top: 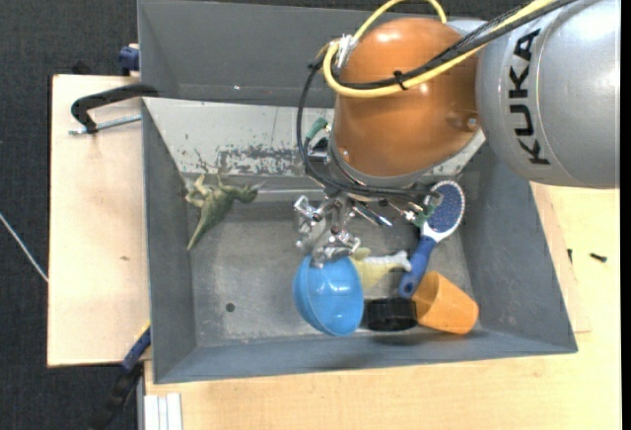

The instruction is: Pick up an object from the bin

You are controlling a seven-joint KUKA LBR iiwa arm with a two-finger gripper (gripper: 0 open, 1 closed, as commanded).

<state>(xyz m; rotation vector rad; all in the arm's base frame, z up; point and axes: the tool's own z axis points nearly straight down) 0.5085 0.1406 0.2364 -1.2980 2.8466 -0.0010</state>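
Grey metal bin (163, 250) is noted with a handful of loose things, most gathered at the near right of its floor.

Position: the tool (325, 239) is seen low in the bin, about mid-floor, below the orange cover (404, 103) of the arm (562, 73). It hangs just at the far edge of a blue bowl (330, 298), which lies at the near side of the floor. Whether contact is made cannot be told.

State of tool: apart or together cannot be told; the metal parts are crowded together and partly hidden by the cover. Nothing is seen clamped in it.

Other contents:
- a pale yellow piece (380, 267) lies just right of the bowl;
- a black lid (391, 316) lies touching the bowl's right side;
- an orange cup (449, 305) lies on its side beside the lid;
- a blue brush (437, 226) lies right of the tool, handle pointing toward the cup;
- a green toy dinosaur (212, 201) lies well apart, at the far left.

Progress, as judged: the descent into the bin is done. No grasp is confirmed and nothing is raised. Left to do: closing on one thing, most likely the blue bowl, and lifting it clear of the bin.
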